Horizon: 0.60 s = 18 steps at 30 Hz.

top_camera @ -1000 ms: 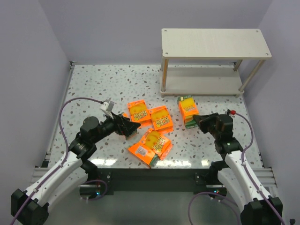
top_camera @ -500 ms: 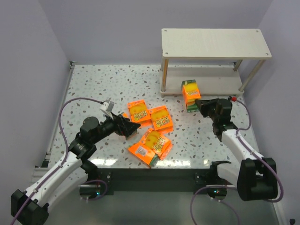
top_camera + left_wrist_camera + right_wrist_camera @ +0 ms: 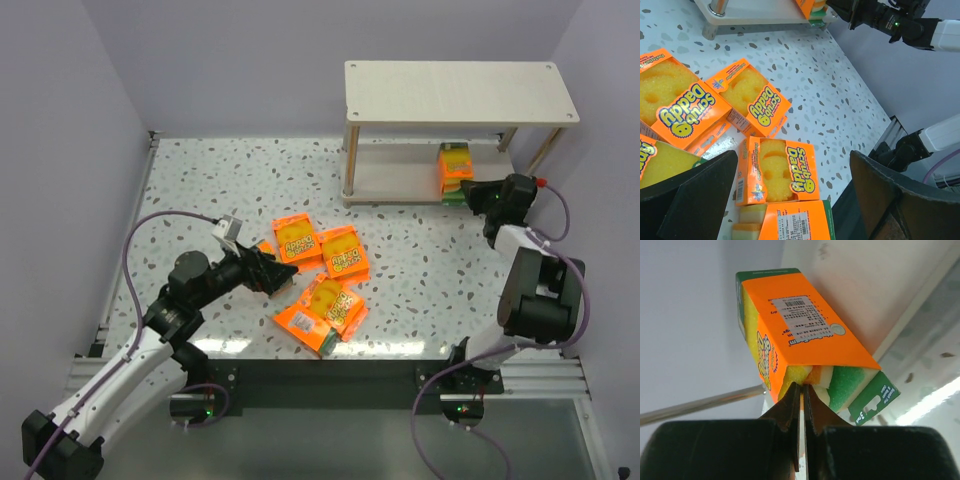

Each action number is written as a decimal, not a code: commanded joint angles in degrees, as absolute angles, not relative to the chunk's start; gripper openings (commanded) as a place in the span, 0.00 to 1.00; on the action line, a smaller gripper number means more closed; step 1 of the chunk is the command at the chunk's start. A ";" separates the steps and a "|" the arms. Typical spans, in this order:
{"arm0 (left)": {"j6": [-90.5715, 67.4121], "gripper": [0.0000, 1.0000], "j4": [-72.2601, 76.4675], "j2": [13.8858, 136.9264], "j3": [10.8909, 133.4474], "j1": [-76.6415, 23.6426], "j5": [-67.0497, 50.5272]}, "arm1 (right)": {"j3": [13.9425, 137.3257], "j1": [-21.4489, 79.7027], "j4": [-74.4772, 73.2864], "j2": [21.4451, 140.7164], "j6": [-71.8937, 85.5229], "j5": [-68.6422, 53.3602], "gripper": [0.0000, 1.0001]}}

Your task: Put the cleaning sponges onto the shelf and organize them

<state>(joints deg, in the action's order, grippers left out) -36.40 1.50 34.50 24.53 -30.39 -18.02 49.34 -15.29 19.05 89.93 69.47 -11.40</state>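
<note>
Since a second ago the right arm has swung from mid-surface to the far right, carrying one Scrub Daddy sponge pack (image 3: 454,170) to the shelf (image 3: 460,92), while the left arm has stayed put. At the left, the left claw (image 3: 284,272) hovers spread wide and holds nothing, well above the loose packs on the speckled surface (image 3: 200,180). A fifth pack (image 3: 660,162) lies partly under one of its fingers. Beside it two face-up packs (image 3: 297,237) sit side by side, and two overlapping packs (image 3: 322,312) lie nearer the front edge. Farther right, the carried pack stands on edge on the shelf's lower tier (image 3: 400,185), toward its right end. The right claw (image 3: 801,390) is pressed together, pinching the pack's bottom edge.
</note>
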 commanded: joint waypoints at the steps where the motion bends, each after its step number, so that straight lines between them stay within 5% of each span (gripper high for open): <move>1: -36.21 1.00 2.20 34.89 26.98 -30.41 -18.98 | 51.94 -17.92 23.45 94.56 65.75 -16.96 0.00; 18: -36.65 1.00 5.98 38.05 26.19 -30.41 -20.30 | 59.68 -27.33 25.22 104.15 61.61 -23.73 0.00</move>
